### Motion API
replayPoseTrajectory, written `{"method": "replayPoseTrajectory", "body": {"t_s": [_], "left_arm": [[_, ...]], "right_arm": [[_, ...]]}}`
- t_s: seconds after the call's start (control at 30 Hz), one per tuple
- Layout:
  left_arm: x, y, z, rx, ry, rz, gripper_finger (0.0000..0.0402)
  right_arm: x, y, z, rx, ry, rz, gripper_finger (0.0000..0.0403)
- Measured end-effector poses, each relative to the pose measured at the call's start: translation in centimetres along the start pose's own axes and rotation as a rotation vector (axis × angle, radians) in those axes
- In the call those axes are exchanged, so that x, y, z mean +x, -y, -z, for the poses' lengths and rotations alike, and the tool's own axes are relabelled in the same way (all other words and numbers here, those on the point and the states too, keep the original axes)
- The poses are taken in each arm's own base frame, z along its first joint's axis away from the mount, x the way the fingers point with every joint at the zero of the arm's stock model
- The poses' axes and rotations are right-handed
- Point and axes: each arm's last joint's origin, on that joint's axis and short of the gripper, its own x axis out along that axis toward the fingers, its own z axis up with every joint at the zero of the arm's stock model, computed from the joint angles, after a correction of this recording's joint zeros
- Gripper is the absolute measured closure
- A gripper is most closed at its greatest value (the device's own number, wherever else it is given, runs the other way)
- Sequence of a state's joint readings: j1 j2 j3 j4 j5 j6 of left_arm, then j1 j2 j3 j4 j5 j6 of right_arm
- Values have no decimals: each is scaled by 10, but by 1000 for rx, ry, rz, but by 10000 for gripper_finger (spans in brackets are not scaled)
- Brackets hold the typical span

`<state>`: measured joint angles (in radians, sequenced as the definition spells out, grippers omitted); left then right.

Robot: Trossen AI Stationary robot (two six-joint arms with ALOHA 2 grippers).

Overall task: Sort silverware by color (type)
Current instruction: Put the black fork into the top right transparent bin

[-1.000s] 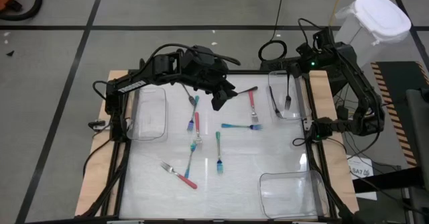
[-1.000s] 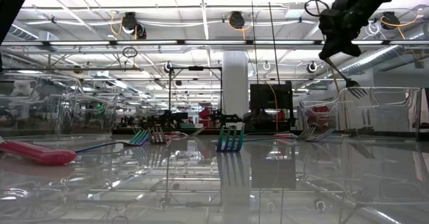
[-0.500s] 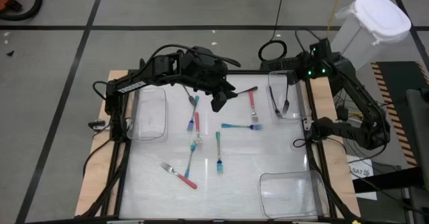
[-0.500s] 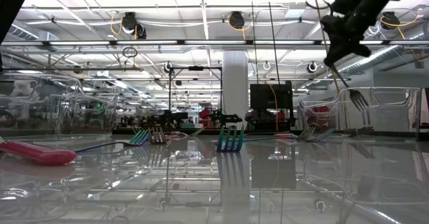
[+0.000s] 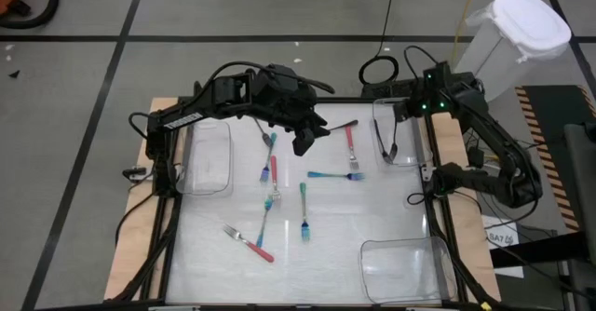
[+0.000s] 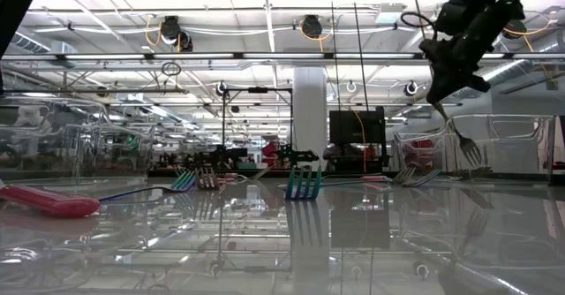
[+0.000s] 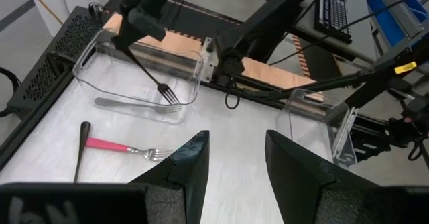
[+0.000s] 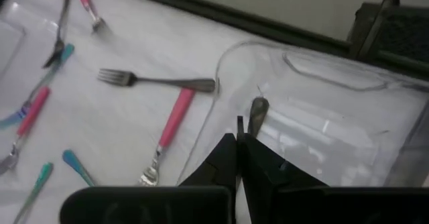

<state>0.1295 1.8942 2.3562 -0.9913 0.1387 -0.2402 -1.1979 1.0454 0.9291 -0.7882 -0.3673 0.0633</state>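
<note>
Dangling from the clenched right claw (image 5: 402,114), a silver fork (image 5: 395,136) hangs over the bin (image 5: 416,158).

The high view looks straight down from well above the table (image 5: 307,255), taking in both arms and the floor around; the low view sits at tabletop height, facing level across the glossy surface into the room, with the right gripper (image 6: 439,103) hanging in from above; the left wrist view looks forward past the left gripper (image 7: 234,160) to the far bin (image 7: 144,76), where the right arm shows; the right wrist view sits close over that same bin (image 8: 322,127), looking down past the right gripper (image 8: 240,158); all four share this bin.
</note>
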Motion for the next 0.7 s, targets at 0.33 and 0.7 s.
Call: {"method": "replayPoseTrajectory", "body": {"t_s": [0.33, 0.7], "left_arm": [[0, 0, 0, -5, 0, 0, 254], [0, 0, 0, -6, 0, 0, 254]], "right_arm": [[17, 1, -3, 6, -66, -9, 376], [24, 4, -3, 13, -100, -5, 367]]}}
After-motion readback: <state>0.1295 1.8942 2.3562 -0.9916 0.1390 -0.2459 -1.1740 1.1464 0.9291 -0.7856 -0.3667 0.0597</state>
